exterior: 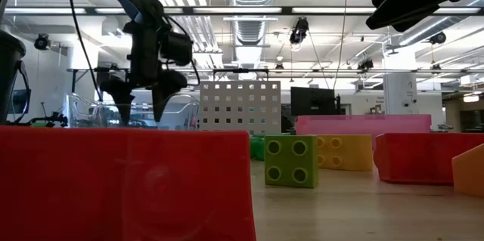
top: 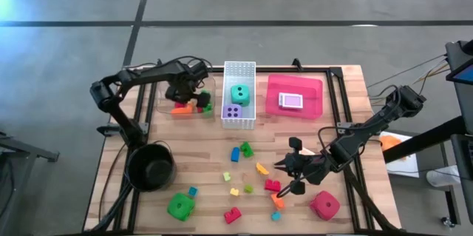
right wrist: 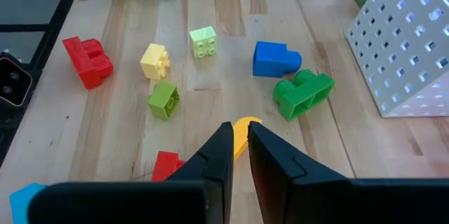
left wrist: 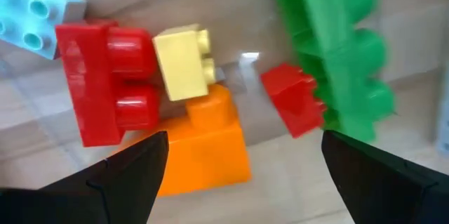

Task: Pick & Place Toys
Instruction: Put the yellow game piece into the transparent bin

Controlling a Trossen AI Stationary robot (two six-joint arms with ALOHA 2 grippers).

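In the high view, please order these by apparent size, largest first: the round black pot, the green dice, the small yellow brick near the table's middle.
1. Round black pot.
2. Green dice.
3. Small yellow brick.
All stand on the table, so nearness hardly distorts this.

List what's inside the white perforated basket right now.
In the white perforated basket, the high view shows two dice: a teal one toward the table's back edge and a purple one toward the front. Anything beneath them is covered.

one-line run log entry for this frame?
left gripper: open over clear bin bricks | right gripper: shut, empty, near yellow brick
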